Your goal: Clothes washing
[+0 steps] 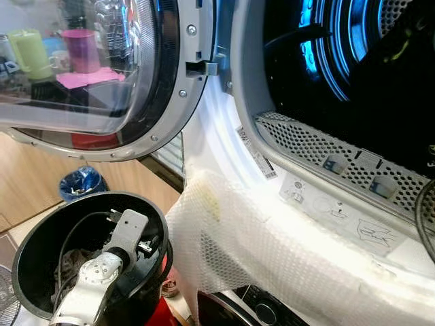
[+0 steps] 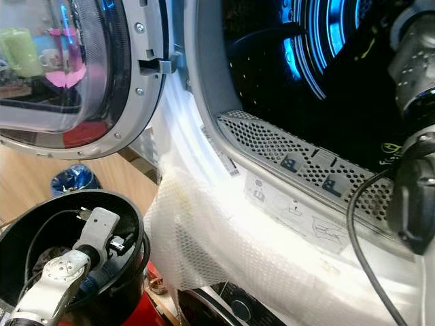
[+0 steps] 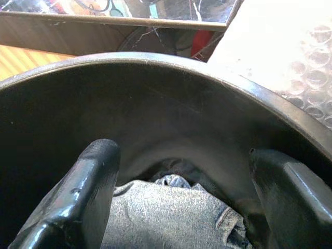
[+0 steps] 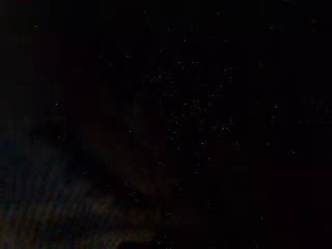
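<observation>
left gripper (image 3: 181, 207) down inside black bucket (image 1: 27, 251), fingers (image 3: 78, 202) spread wide, nothing between them; grey clothing (image 3: 171, 212) lies on bucket bottom just beyond fingertips. bucket stands on floor below open machine door (image 1: 102, 81), beside bubble wrap (image 1: 272, 244) draped over front lip of machine. drum (image 1: 353, 61) lit blue, dark within. right arm (image 2: 414, 122) reaches into drum opening; right wrist view near black, jaw state cannot be told.
</observation>
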Robot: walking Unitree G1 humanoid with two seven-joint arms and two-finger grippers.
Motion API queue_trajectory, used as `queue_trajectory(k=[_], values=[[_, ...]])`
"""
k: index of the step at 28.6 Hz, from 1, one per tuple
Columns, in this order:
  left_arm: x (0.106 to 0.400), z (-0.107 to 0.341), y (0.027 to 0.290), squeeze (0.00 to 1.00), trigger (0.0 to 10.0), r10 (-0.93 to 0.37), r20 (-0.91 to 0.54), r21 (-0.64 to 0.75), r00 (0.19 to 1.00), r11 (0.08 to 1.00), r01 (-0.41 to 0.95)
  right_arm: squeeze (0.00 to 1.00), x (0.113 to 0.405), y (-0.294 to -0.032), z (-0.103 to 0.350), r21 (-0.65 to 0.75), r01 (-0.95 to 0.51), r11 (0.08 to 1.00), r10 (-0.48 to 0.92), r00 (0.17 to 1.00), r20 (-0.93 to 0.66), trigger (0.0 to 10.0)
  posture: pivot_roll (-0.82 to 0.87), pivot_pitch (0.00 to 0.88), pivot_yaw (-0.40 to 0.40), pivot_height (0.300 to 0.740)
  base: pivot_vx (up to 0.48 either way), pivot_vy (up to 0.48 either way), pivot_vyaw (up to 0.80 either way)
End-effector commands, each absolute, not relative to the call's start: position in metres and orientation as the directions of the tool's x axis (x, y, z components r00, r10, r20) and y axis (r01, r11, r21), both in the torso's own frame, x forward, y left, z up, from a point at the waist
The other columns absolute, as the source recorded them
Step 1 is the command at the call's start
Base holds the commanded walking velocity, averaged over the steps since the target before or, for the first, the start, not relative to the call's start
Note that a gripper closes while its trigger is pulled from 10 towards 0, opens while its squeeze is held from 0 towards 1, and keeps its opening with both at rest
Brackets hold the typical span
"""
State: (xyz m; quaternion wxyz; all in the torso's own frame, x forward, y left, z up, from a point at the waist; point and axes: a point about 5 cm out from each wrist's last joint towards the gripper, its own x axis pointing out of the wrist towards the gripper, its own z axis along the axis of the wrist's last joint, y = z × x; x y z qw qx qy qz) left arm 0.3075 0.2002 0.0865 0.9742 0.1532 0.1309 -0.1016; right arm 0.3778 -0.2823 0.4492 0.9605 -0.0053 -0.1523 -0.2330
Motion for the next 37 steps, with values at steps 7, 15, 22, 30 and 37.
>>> queue_trajectory(k=[7,15,22,30,37], values=[[0.304,0.08,0.199,0.0,10.0,-0.168,-0.325,0.289,0.931,0.919,0.267,1.0,0.351,-0.31,0.479,0.02,0.605,0.796,-0.559,0.722,0.409,10.0,0.15,0.013,-0.06,0.74,0.0,0.0,0.0],[0.303,0.081,0.198,0.0,10.0,-0.181,-0.328,0.283,0.927,0.918,0.279,1.0,0.337,-0.32,0.494,0.029,0.685,0.728,-0.609,0.628,0.484,10.0,0.15,0.022,-0.048,0.74,0.0,0.0,0.0],[0.302,0.08,0.197,0.0,10.0,-0.206,-0.35,0.261,0.914,0.915,0.306,1.0,0.359,-0.305,0.47,0.056,0.478,0.877,-0.461,0.8,0.385,10.0,0.15,0.028,-0.041,0.74,0.0,0.0,0.0],[0.301,0.08,0.197,0.0,10.0,-0.22,-0.358,0.244,0.908,0.916,0.318,1.0,0.358,-0.303,0.471,0.112,0.307,0.945,-0.327,0.869,0.373,10.0,0.15,0.029,-0.033,0.74,0.0,0.0,0.0],[0.299,0.077,0.195,0.0,10.0,-0.234,-0.377,0.234,0.896,0.912,0.336,0.0,0.34,-0.298,0.46,0.216,0.2,0.956,-0.269,0.89,0.369,10.0,0.14,0.036,-0.04,0.74,0.0,0.0,0.0]])
